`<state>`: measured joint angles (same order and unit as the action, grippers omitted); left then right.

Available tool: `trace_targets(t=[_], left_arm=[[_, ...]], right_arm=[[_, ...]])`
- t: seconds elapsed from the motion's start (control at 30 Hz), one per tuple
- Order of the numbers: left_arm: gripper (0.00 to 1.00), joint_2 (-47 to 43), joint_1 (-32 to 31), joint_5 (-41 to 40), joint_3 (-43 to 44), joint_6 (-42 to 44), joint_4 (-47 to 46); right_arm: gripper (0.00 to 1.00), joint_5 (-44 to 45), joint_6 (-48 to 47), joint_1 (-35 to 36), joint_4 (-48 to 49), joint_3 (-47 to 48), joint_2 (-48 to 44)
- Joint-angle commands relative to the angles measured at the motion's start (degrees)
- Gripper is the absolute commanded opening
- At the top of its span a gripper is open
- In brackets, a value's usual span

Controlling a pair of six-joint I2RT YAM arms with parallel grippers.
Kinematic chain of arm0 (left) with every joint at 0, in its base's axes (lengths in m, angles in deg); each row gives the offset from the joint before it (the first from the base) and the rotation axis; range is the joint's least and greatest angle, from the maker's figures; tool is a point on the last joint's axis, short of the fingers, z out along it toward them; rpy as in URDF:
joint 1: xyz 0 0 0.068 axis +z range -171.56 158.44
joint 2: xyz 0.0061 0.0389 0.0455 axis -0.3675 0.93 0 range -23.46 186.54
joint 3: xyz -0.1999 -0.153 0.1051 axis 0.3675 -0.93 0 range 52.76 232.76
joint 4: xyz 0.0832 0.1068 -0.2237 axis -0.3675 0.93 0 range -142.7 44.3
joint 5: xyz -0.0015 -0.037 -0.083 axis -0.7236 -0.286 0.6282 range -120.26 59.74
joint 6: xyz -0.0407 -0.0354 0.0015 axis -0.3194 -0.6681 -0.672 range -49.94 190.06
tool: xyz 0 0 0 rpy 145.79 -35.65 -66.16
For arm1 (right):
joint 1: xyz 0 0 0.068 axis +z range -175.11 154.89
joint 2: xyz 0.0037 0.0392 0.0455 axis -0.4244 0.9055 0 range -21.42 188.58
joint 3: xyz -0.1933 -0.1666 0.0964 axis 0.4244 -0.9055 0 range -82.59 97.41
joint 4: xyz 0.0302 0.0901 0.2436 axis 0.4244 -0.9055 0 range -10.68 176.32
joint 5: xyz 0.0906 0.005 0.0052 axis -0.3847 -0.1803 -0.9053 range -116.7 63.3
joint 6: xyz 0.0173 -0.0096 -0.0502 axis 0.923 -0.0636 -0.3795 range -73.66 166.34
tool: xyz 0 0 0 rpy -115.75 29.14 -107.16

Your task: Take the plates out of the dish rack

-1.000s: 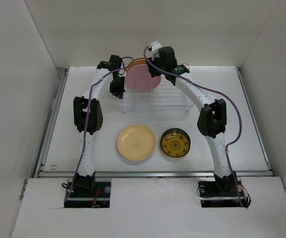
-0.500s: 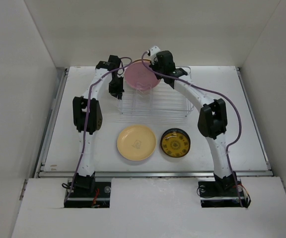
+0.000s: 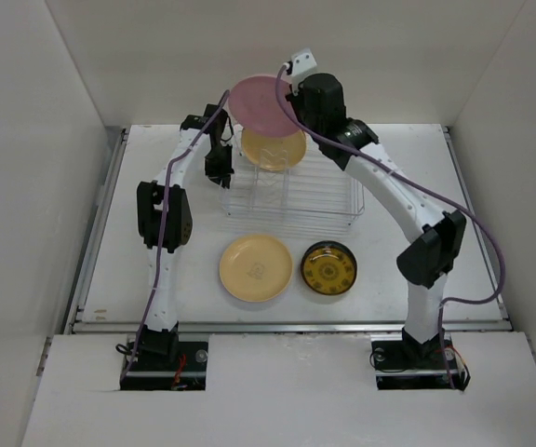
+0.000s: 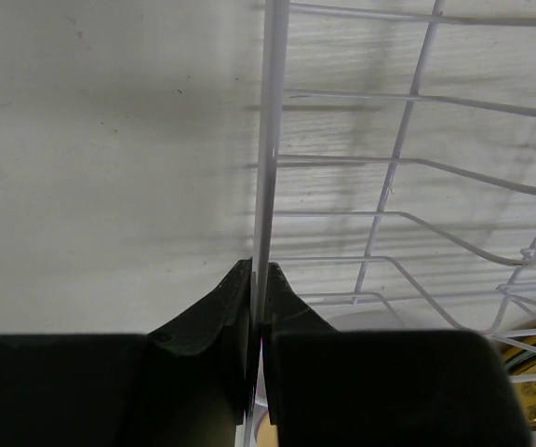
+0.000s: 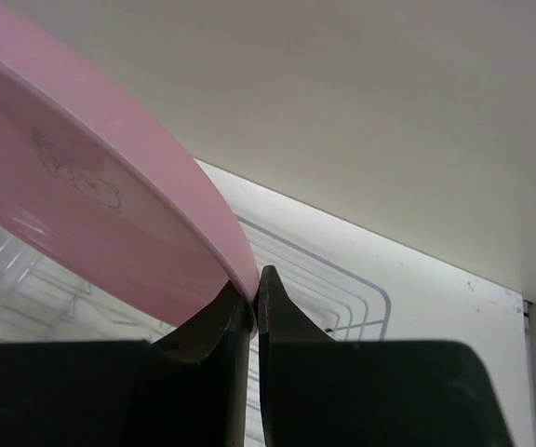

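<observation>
Four plates. First, round pink plate (image 3: 261, 102), rim pinched by right end effector (image 3: 291, 91), hangs above silvery wire dish rack (image 3: 291, 200), upper centre; left end effector (image 4: 261, 279) clenches the rack's rim wire, probably steadying it. Second, pale yellow plate (image 3: 274, 149) stands in rack. Cream plate (image 3: 256, 268) and dark gold-centred plate (image 3: 328, 268) lie on table (image 3: 435, 186), lower centre.

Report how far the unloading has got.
Done: a pale yellow plate and a dark gold-centred plate lie before the dish rack. In hand: the right gripper pinches the pink plate by its rim, above the rack; the left gripper clamps a rack wire. Left: the upright yellow plate in the rack.
</observation>
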<state>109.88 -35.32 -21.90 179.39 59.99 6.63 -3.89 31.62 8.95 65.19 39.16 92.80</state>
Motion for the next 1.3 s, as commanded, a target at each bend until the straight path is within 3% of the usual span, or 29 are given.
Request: trace_targets(t=[0.0,0.1,0.17,0.23,0.27,0.37,0.5,0.8,0.87,0.9,1.03,1.17,1.27], left_arm=[[0.00,0.78,-1.09,-0.10,0.20,-2.68,3.86],[0.00,0.78,-1.09,1.21,0.20,-3.29,3.86],[0.00,0.26,-0.57,2.36,-0.51,-4.69,3.86],[0.00,-0.54,-0.05,4.28,-3.40,-6.10,3.08],[0.00,-1.32,-0.04,4.99,-4.19,-6.80,3.07],[0.00,-1.33,0.58,8.50,-5.25,-7.95,1.93],[0.00,-1.33,1.10,9.66,-5.78,-7.95,1.93],[0.00,-2.38,1.10,7.45,-5.25,-5.76,2.45],[0.00,-2.38,1.10,7.46,-5.25,-5.23,2.46],[0.00,-2.38,1.10,7.46,-5.25,-5.23,2.46],[0.00,-2.38,1.10,7.46,-5.25,-4.70,2.46],[0.00,-2.38,1.10,7.99,-5.25,-4.70,2.46],[0.00,-2.38,1.10,7.99,-4.72,-4.18,2.46]], right_arm=[[0.00,4.26,4.96,1.09,1.36,-2.12,-6.19],[0.00,2.78,8.72,1.09,-5.22,-4.85,-10.05],[0.00,-3.97,10.49,1.09,-12.14,-7.04,-12.86],[0.00,-11.78,11.56,1.09,-17.78,-7.58,-13.58],[0.00,-21.91,11.56,1.09,-23.29,-8.89,-14.36],[0.00,-35.16,11.56,2.83,-25.72,-14.76,-16.82],[0.00,-36.34,11.56,8.89,-24.40,-26.28,-17.36],[0.01,-39.59,11.03,11.38,-23.88,-28.15,-7.09],[0.07,-36.53,11.03,11.38,-23.88,-27.63,-4.80],[0.19,-35.65,11.03,11.38,-23.88,-27.62,-4.18],[0.49,-28.89,11.03,11.38,-26.15,-26.40,-3.38],[0.62,-23.87,11.64,11.38,-26.86,-23.24,-5.40],[0.62,-23.16,12.34,10.77,-25.29,-19.81,-7.60]])
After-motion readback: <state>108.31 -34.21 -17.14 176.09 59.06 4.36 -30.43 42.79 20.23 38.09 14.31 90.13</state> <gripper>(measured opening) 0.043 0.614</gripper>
